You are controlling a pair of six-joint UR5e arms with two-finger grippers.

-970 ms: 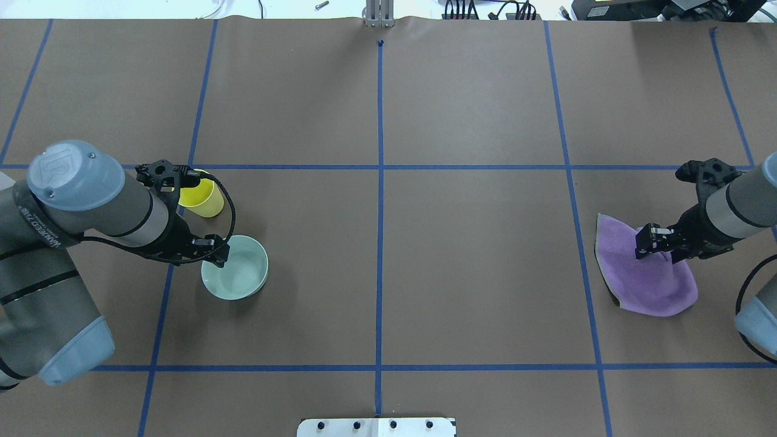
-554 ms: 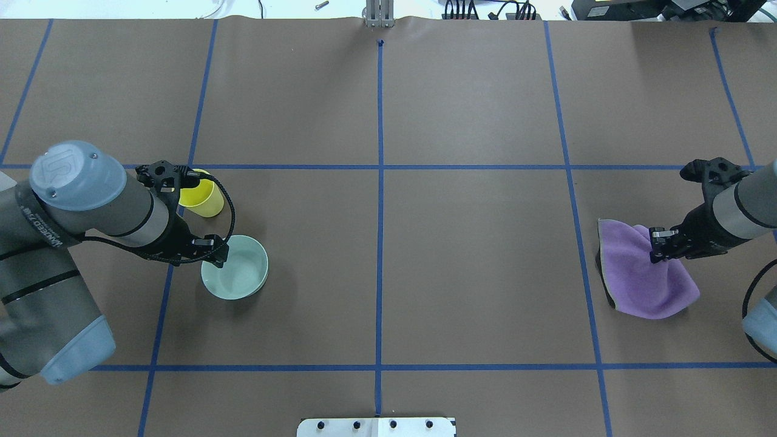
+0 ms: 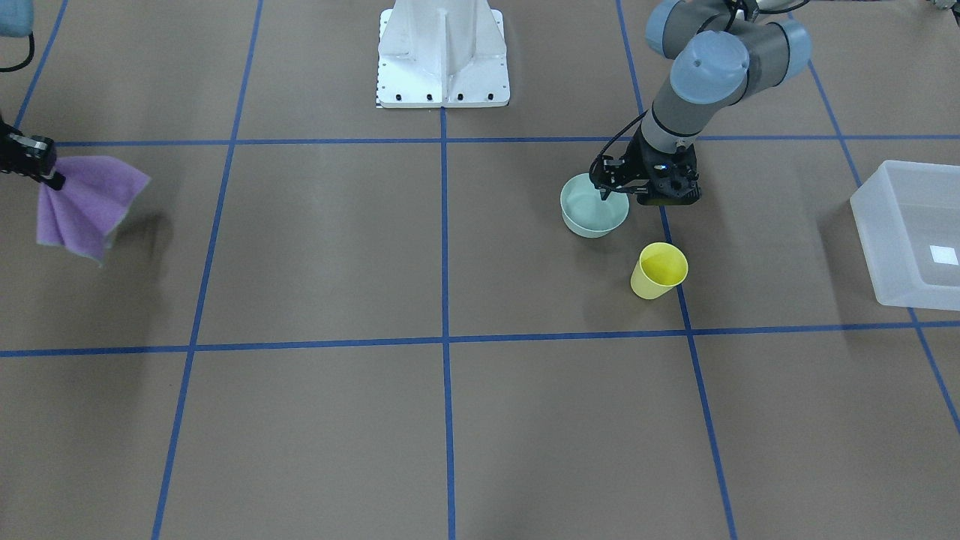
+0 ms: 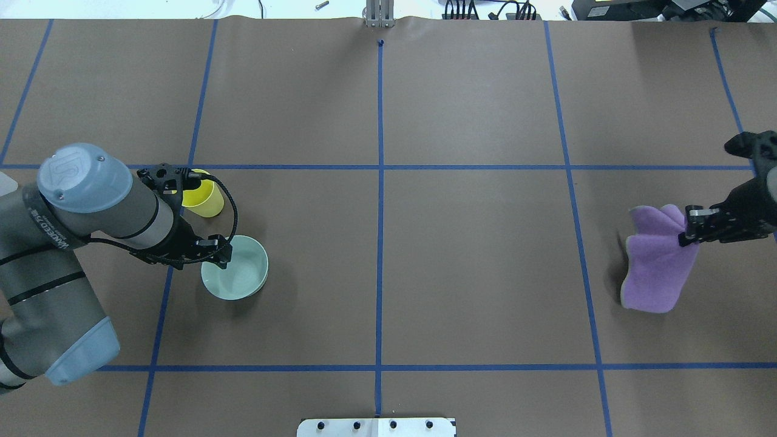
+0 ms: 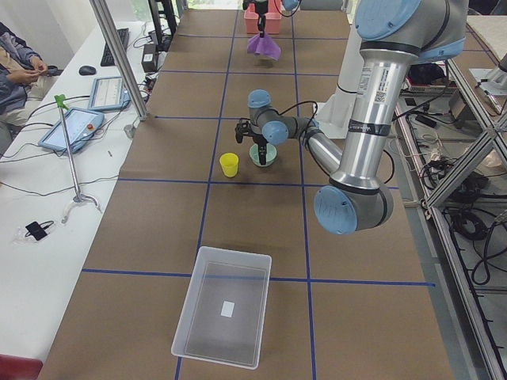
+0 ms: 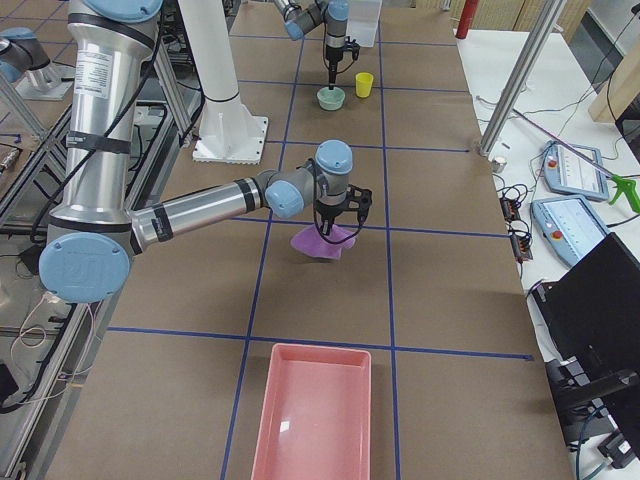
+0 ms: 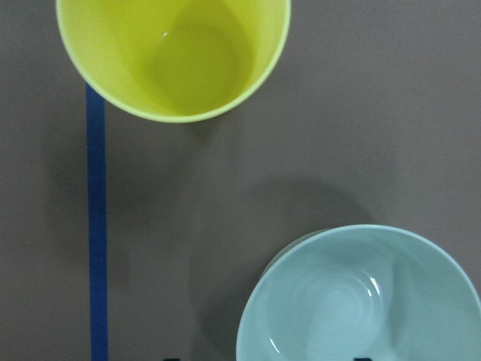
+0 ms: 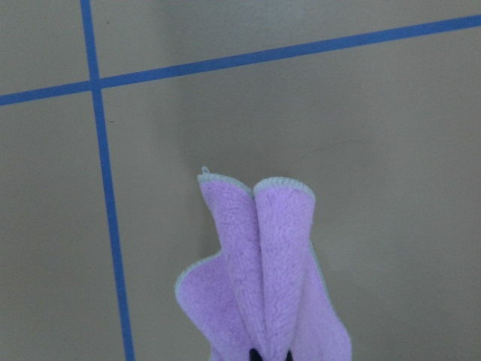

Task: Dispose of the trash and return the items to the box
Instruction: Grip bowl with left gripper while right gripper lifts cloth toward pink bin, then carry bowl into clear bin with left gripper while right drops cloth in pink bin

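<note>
The pale mint-green bowl (image 4: 243, 273) stands on the table's left part, also in the front view (image 3: 581, 217) and the left wrist view (image 7: 353, 301). My left gripper (image 4: 220, 256) is low over the bowl's near-left rim, jaws open, one finger outside and one inside. The yellow cup (image 4: 205, 199) stands upright just beyond it. My right gripper (image 4: 689, 233) is shut on the purple cloth (image 4: 655, 273), which hangs from it above the table (image 8: 263, 286). The translucent box (image 3: 907, 232) stands empty at the table's far left end (image 5: 226, 317).
A pink bin (image 6: 310, 420) stands at the table's right end. The white pedestal base (image 3: 442, 60) is at the near middle edge. Blue tape lines divide the brown table. Operators' desks with tablets lie beyond the far edge.
My right gripper has lifted the purple cloth off the table and carried it toward the table's right end. My left gripper has stayed at the bowl's rim.
</note>
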